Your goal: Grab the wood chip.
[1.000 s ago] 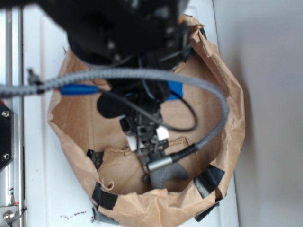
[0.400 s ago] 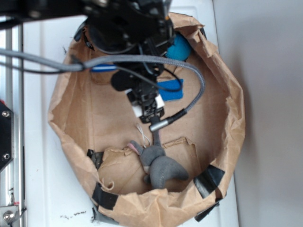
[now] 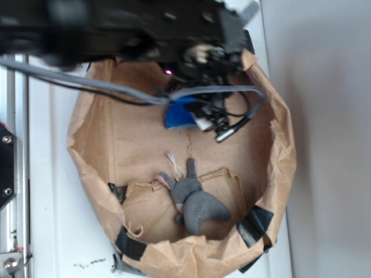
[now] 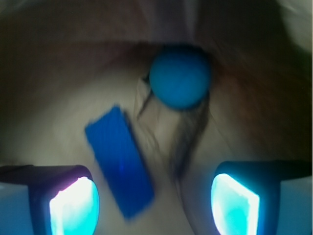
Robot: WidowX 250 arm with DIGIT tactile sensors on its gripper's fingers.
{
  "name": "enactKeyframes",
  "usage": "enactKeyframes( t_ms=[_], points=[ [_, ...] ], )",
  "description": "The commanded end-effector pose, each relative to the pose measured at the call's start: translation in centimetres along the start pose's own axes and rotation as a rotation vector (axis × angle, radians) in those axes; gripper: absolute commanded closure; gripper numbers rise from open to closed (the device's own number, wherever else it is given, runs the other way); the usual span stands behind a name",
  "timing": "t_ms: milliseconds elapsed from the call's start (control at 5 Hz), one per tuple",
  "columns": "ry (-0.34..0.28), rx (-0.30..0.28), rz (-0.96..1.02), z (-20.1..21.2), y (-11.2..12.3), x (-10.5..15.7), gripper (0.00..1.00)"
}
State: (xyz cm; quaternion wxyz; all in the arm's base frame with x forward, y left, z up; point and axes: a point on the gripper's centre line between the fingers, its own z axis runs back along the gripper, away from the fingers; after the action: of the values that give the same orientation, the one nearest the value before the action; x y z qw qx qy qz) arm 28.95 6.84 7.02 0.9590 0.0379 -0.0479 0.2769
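Gripper [image 4: 154,198] wide open, nothing between the fingers [image 4: 73,205]; both pads show at the lower corners of the wrist view with a broad gap. In the exterior view the gripper [image 3: 211,119] hangs over the far part of the brown paper bowl [image 3: 284,162]. Landmark: teal ball [image 4: 180,76]. The wood chip [image 4: 186,142] lies just below the ball, its wide end at or under the ball, its point running down toward the gap; contact with the ball cannot be settled, picture blurred. Blue sponge [image 4: 120,161] lies to the lower left of the ball, just beside the chip, tilted. Grey stuffed mouse [image 3: 194,202] sits well apart from the ball, near the bowl's front rim. Judgement: approach step, chip not yet gripped. To do it well, centre over the chip's narrow lower half, away from ball and sponge, descend fully since the sliver is thin, then close across its width.
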Motion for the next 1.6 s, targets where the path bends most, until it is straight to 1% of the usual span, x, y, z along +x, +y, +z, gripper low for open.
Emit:
enactKeyframes(
  t_ms=[0, 200, 400, 600, 800, 1000, 1200, 1400],
  points=[
    [-0.038, -0.01, 0.145, -1.5, -0.3, 1.4, 0.0],
    [0.018, -0.021, 0.138, -3.7, 0.0, 1.6, 0.0],
    [0.025, 0.002, 0.111, -3.7, 0.6, 0.8, 0.0],
    [0.008, -0.035, 0.113, -1.9, 0.9, 0.5, 0.0],
    [-0.01, -0.084, 0.17, 0.6, 1.3, 0.9, 0.0],
    [0.015, -0.111, 0.212, 2.3, 2.1, 1.3, 0.0],
    [0.034, -0.104, 0.294, 2.3, 2.6, 2.1, 0.0],
    [0.029, -0.045, 0.388, 1.2, 2.6, 2.2, 0.0]
  ],
)
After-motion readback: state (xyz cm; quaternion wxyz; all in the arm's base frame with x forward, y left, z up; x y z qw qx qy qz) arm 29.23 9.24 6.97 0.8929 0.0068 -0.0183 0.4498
